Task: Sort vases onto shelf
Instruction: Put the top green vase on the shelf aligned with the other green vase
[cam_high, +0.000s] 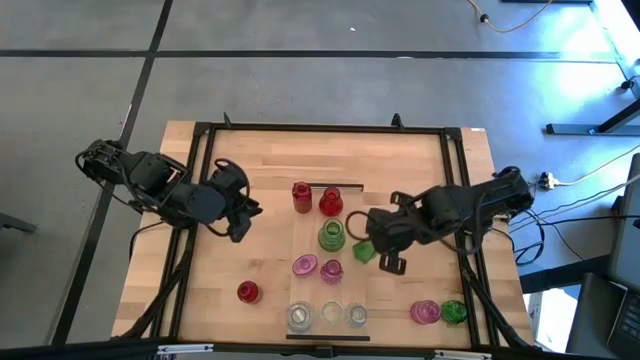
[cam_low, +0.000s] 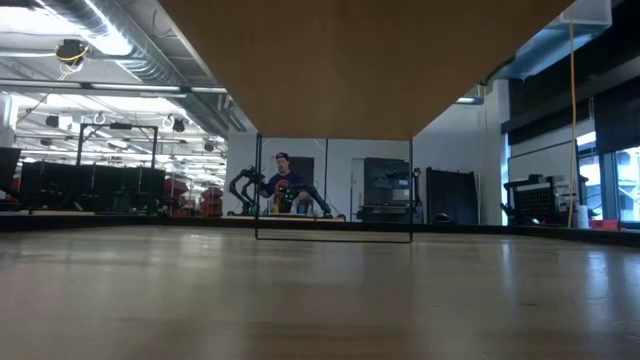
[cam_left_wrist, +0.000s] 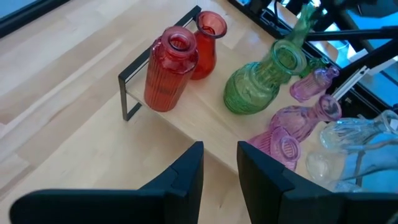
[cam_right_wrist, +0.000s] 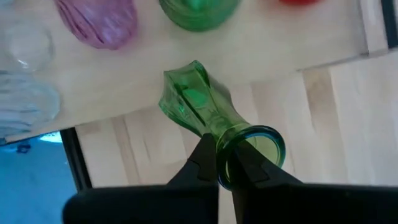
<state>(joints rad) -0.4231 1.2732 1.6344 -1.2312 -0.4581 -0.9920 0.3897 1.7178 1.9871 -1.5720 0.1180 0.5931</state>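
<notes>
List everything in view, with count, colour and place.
Table: one, wood, under everything.
Shelf: one, pale wood, mid-table.
Red vases: three; two at one end of the shelf, one on the table left of it.
Green vases: three; one on the shelf, one held at its right edge, one on the table right of it.
Pink vases: three; two mid-shelf, one on the table beside the green.
Clear vases: three, at the shelf's other end.
Person: one, far background.
Left end effector: open, left of the shelf.
Right end effector: shut on the green vase's rim.
</notes>
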